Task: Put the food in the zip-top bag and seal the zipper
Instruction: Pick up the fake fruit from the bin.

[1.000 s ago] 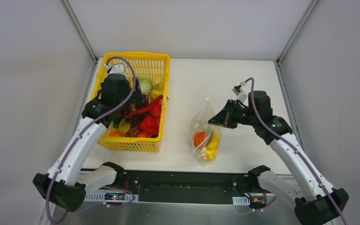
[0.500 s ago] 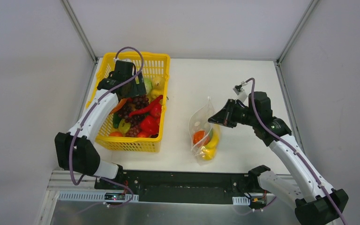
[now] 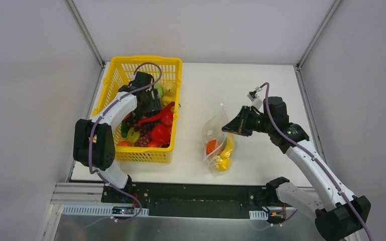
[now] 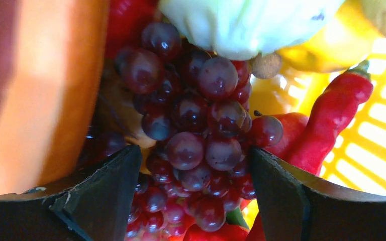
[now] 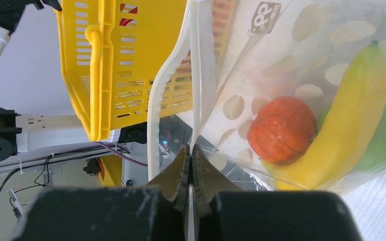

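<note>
- Logo [image 5: 264,11] on zip-top bag [image 5: 331,35]: dark grey, partly readable.
- Left tool [image 4: 192,165]: jaws spread either side of grapes [image 4: 201,115] in yellow basket [image 4: 382,125].
- Right tool [image 5: 191,153]: pressed together, pinching zipper [image 5: 201,75].

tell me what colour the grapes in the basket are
Dark reddish purple and glossy. The grapes show best in the left wrist view.
</note>
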